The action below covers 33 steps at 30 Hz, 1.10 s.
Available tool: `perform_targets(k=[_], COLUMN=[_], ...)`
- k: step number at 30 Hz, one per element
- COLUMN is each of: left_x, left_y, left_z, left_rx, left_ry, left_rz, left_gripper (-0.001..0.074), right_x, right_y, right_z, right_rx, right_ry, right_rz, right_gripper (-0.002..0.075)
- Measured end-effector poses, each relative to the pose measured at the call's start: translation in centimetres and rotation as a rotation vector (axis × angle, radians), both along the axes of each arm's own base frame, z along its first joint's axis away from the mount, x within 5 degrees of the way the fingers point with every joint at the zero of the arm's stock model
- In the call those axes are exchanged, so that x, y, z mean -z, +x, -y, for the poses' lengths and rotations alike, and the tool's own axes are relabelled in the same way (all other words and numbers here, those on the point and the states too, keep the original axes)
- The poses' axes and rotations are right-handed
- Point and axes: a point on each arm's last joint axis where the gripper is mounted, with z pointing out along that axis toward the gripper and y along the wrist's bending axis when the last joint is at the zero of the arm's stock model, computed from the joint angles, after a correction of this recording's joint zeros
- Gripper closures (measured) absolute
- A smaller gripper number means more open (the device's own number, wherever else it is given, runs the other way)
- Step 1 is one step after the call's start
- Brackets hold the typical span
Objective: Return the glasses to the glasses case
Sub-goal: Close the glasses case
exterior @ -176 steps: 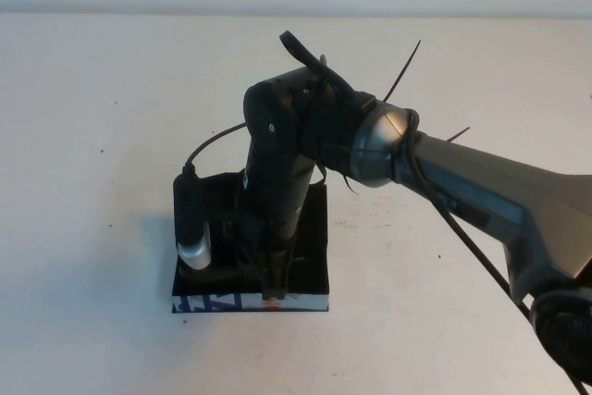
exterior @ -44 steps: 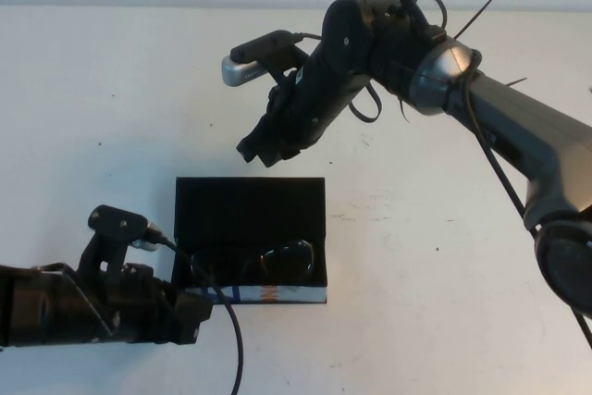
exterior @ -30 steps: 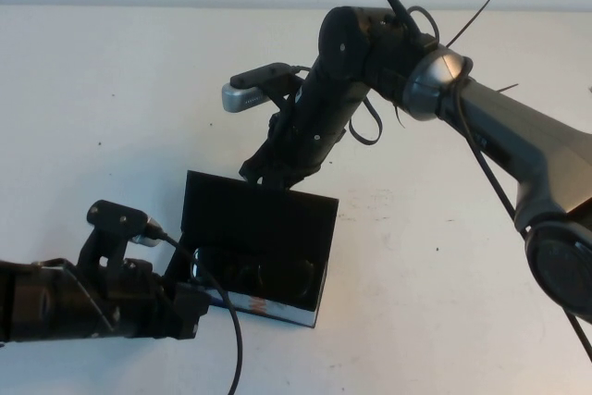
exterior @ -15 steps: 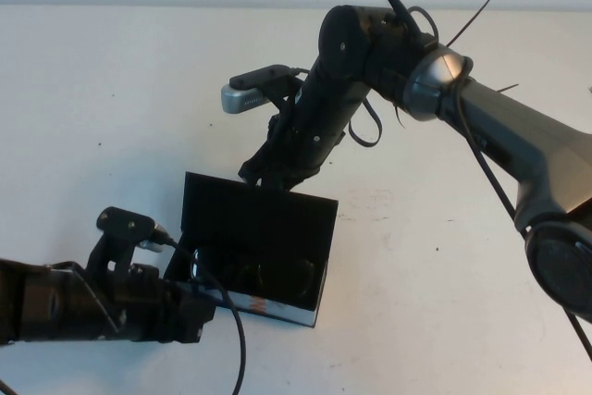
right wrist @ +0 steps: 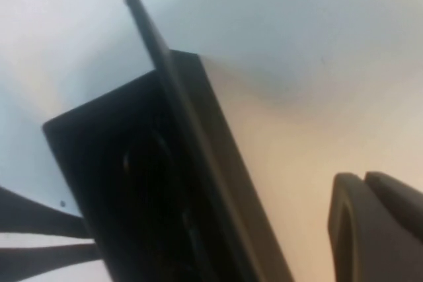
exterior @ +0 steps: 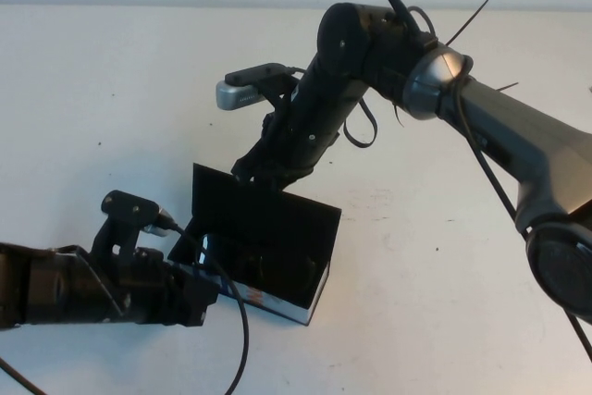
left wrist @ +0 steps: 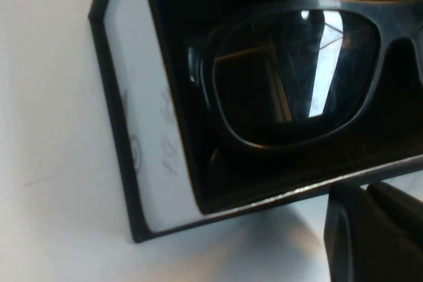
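The glasses case (exterior: 265,222) stands open on the table with its black lid tilted up. The black glasses (exterior: 276,271) lie inside it; one lens (left wrist: 291,77) shows large in the left wrist view, right of the white side band (left wrist: 147,130). My left gripper (exterior: 205,299) is shut and sits against the case's front left corner; it also shows in the left wrist view (left wrist: 367,193), just outside the case wall. My right gripper (exterior: 253,169) is shut and empty, its tips at the back of the raised lid (right wrist: 188,123); it also shows in the right wrist view (right wrist: 363,179).
The white table (exterior: 435,265) lies bare around the case. The right arm (exterior: 481,127) reaches in from the right, over the table behind the case. The left arm (exterior: 65,289) lies low along the front left.
The lid has risen from flat to tilted up, with my right gripper behind it. The case has turned and slid slightly. My left gripper has moved right, closer to the case's front corner.
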Motion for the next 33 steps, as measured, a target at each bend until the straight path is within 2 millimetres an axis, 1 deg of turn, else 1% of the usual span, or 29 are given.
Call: perform_targets(k=[4,7,9,13,16,21,24,27,29,33], left_x=[0.0,0.0,0.0,0.0,0.0,0.0,0.0,-0.5,-1.1,-2.7], left_y=[0.0,0.0,0.0,0.0,0.1,0.1,0.1,0.0,-0.1,-0.4], left_z=[0.0,0.0,0.0,0.0,0.0,0.0,0.0,-0.1,-0.1,-0.3], left_rx=[0.000,-0.001,-0.001,-0.001,-0.002,0.000,-0.001,0.002,0.004,-0.013], left_ry=[0.001,0.002,0.002,0.005,0.005,0.009,0.009,0.006,0.006,0.011], left_rz=[0.000,0.000,0.000,0.001,0.003,0.005,0.003,0.021,0.043,0.069], left_gripper=[0.0736,0.0736,0.0736,0.0736,0.0736,0.0736,0.0736,0.0736,0.0736,0.0736], right_x=[-1.2,-2.3,-2.6,-2.5,-1.9,0.2,0.9,0.9,0.8,-0.2], right_y=[-0.9,-2.2,-3.1,-4.6,-5.5,-6.1,-6.3,-6.3,-6.3,-6.0], right_z=[-0.8,-1.9,-2.9,-4.3,-5.0,-4.7,-4.6,-4.5,-4.6,-4.3], right_rx=[-0.021,-0.041,-0.053,-0.074,-0.083,-0.079,-0.076,-0.075,-0.075,-0.077], right_ry=[0.020,0.037,0.045,0.043,0.029,-0.020,-0.037,-0.035,-0.034,-0.051], right_rz=[0.014,0.022,0.015,-0.003,-0.029,-0.091,-0.111,-0.112,-0.108,-0.056], right_gripper=[0.0737,0.0737,0.0737,0.0737,0.0737,0.0737,0.0737,0.0737,0.0737,0.0737])
